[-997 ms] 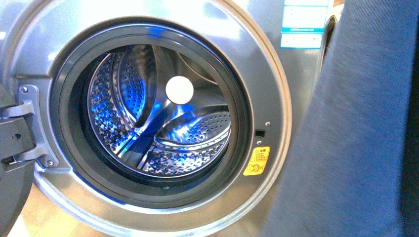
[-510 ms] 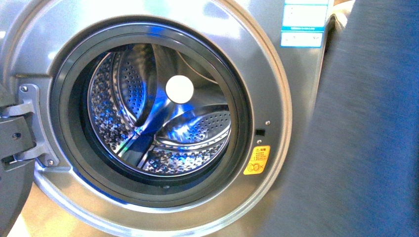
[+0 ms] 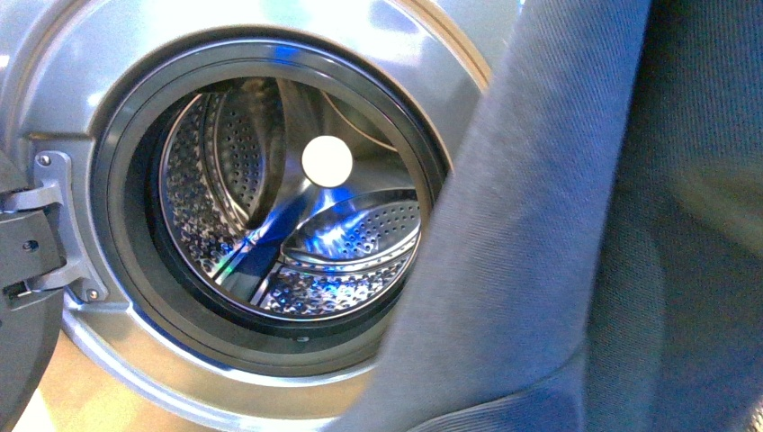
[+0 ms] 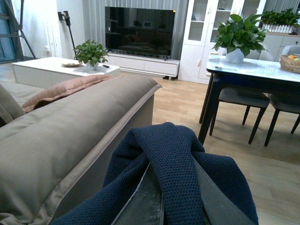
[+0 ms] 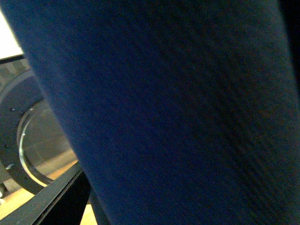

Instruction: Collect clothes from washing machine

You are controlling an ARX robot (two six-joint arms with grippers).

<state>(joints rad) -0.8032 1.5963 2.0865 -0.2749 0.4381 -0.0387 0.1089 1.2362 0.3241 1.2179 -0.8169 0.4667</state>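
While the left gripper [image 4: 172, 165] faces out into the living room, I see the clothes [image 4: 164, 143] bunched right on it: navy knit is pinched between the two dark fingers [image 4: 140, 201] and spills down the outer side of each. Just past the fingertips sits the beige sofa [image 4: 70, 126], and well beyond it a dining table [image 4: 253, 70]. Front camera: the washing machine [image 3: 81, 54] has its porthole open and the perforated drum [image 3: 270, 225] shows. A broad fold of navy cloth hangs close to the lens, covering the machine's right side. Right wrist camera is nearly all blue fabric, with the round door [image 5: 28, 136] at one edge. The right gripper is hidden, so I cannot tell its grip
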